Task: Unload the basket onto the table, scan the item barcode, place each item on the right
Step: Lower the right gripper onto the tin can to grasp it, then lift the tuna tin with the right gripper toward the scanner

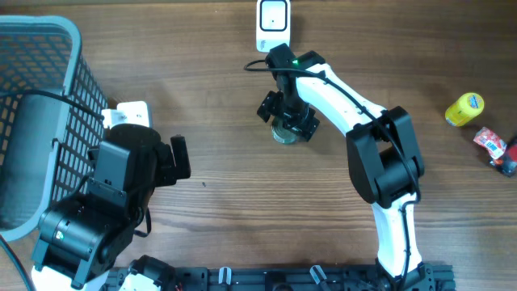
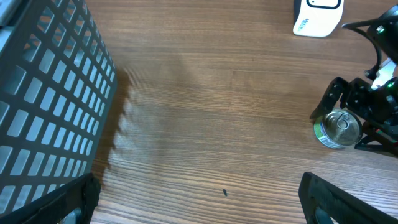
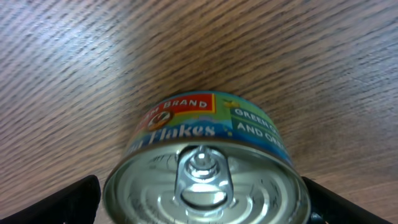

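One round tin can, ringed metal pull-tab lid, on wood-grain table. Right gripper spread astride it; left gripper spread, holding nothing. One grey lattice basket.

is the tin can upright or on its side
Upright: the small round metal can sits base-down on the wooden table, pull-tab lid facing up.

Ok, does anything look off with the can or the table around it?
Nothing stands out. The can stands upright on the table, unopened, with no dents or spills visible. The right arm has its jaws open either side of it.
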Controlling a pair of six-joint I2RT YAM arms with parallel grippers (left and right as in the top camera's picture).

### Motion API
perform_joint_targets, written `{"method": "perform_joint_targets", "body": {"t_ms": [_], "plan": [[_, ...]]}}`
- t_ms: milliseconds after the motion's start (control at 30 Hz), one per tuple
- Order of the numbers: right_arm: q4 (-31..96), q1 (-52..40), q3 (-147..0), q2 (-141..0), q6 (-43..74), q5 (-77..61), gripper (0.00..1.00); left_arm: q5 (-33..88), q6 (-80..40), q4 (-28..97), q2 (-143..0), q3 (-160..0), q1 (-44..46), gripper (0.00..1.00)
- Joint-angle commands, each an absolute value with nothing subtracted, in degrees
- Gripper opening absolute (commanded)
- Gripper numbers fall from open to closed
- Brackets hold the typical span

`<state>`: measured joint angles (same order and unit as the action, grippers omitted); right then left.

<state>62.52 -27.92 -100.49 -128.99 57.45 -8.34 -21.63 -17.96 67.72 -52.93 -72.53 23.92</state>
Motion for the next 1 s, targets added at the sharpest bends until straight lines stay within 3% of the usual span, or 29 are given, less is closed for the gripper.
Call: {"method": "perform_joint_targets", "body": {"t_ms": [0,433,767,967], "plan": [[63.0,-27.8,-100.8,-131.8,57.4,-9.1,0.99,-22.6,-18.9,67.5,-52.6,-72.4,23.6,1.0],[67.9,-27.7,-100.8,-132.3,49.9,-6.3,0.67,-22.6,-18.9,68.4,-52.6,-72.4,23.6,1.0],[75.6,-27.7,-100.8,-132.3,42.6,-20.8,0.65,-22.2,-20.3,68.6,-52.7,-72.3,23.6,1.0],[82.8,-27.7,-100.8,-132.3,31.3,-35.5,0.64,-22.1,-20.4,68.7,-52.7,-72.3,23.6,1.0]]}}
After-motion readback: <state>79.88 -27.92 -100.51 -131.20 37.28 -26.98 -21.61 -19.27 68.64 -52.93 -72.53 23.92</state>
